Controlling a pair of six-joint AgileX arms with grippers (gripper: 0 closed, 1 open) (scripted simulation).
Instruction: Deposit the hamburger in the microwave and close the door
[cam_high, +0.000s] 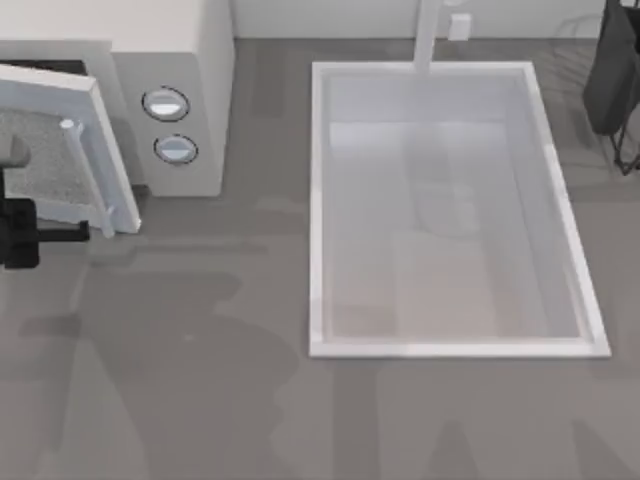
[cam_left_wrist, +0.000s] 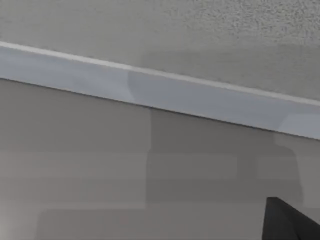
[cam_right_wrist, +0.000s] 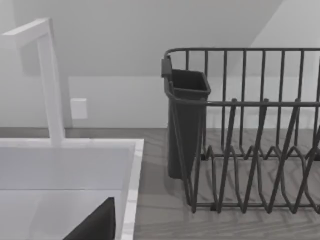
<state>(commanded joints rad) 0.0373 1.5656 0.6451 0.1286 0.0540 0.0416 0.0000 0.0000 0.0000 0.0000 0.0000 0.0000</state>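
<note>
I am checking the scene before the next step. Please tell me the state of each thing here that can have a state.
door: partly open, swung out from the front of the microwave.
microwave: upright on the table, its opening uncovered at the top view's left.
left gripper: just in front of the door's lower edge, near the handle.
sink: nothing inside it.
dish rack: upright, no dishes in it.

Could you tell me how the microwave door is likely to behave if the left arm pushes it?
The door looks like a stiff flat panel standing partly open from the microwave, so it should probably swing rather than bend. Its bar handle seems rigid. The left tool sits close beside it.
</note>
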